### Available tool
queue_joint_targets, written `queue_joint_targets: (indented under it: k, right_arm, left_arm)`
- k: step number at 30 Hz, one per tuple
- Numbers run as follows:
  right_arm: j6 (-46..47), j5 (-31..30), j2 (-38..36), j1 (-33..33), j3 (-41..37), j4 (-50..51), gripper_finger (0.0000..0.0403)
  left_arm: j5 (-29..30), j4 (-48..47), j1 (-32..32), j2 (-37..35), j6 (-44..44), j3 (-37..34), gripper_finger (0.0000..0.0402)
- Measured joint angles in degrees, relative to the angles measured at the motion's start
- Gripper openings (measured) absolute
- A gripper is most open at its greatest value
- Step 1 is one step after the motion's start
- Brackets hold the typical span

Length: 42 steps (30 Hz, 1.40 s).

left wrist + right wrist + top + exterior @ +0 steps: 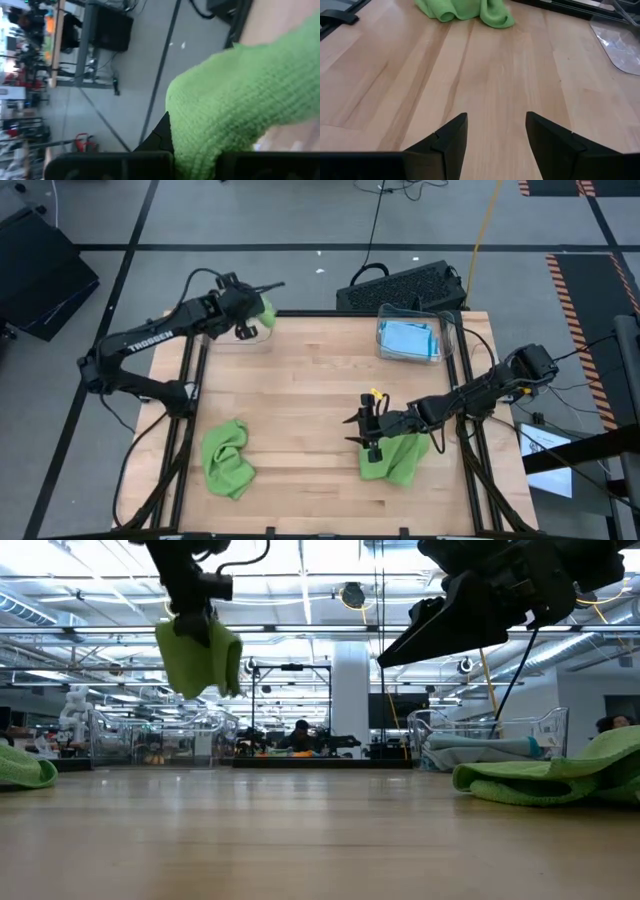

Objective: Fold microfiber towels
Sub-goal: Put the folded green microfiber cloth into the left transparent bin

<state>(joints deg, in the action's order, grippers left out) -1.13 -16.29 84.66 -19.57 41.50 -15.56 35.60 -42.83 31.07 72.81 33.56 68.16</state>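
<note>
Lying crumpled at the near edge of the wooden surface (pixel 300 380) are two lime green towels, one on the left (pixel 227 459) and one on the right (pixel 395 457). The right tool (pixel 368 430) hovers just beside the right one, fingers apart, empty. Farther back, blue towels (pixel 408 339) fill a clear bin (pixel 448 330). At the far left corner, the left tool (pixel 250 315) is clamped on a third green towel (pixel 198 655), lifted.

towels: 3 lime green (pixel 227 459) | 1 lt blue (pixel 408 339) | table: pale wood (pixel 300 380)
</note>
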Motion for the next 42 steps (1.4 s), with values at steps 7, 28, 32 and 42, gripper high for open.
queue_joint_targets:
  k: [7, 28, 32, 42]
  right_arm:
    - [-0.1, 0.0, 0.0, -0.1, 0.0, 0.0, 0.0192]
    - [-0.2, -0.1, 0.0, 0.8, 0.0, -0.5, 0.0192]
    - [-0.2, -0.1, 0.0, 0.7, 0.0, -0.5, 0.0192]
    - [-1.5, 0.0, 0.0, 0.7, 0.0, -0.5, 0.0192]
  left_arm:
    - [-0.4, 9.6, 6.5, 0.1, 7.5, -9.2, 0.0005]
    - [-0.6, 37.4, 8.8, 9.6, 25.9, -27.0, 0.0004]
    - [0.7, 34.1, 8.4, 11.1, 27.4, -27.0, 0.0010]
    - [7.3, 30.6, 5.8, 11.2, 35.8, -27.0, 0.0015]
